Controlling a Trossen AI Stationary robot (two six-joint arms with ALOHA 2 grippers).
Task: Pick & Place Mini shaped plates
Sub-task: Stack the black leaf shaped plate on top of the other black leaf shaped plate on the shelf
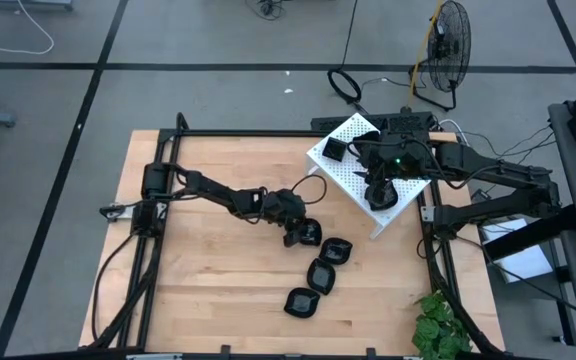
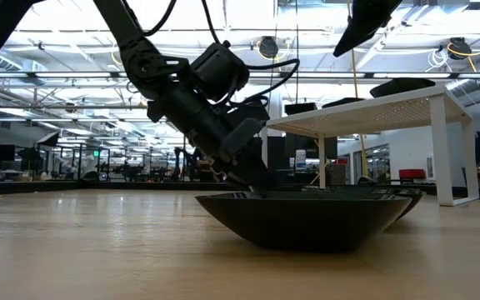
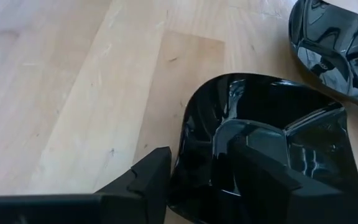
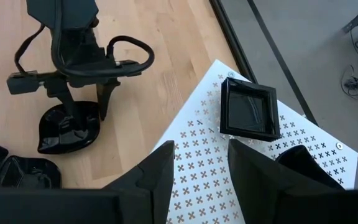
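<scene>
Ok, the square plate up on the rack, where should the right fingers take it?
By one rim, from straight above. The square plate lies flat on the rack, open side up, with straight raised walls, so one finger can drop inside and one outside. The right gripper hangs open over the rack beside it; the nearest wall is probably easiest.
</scene>
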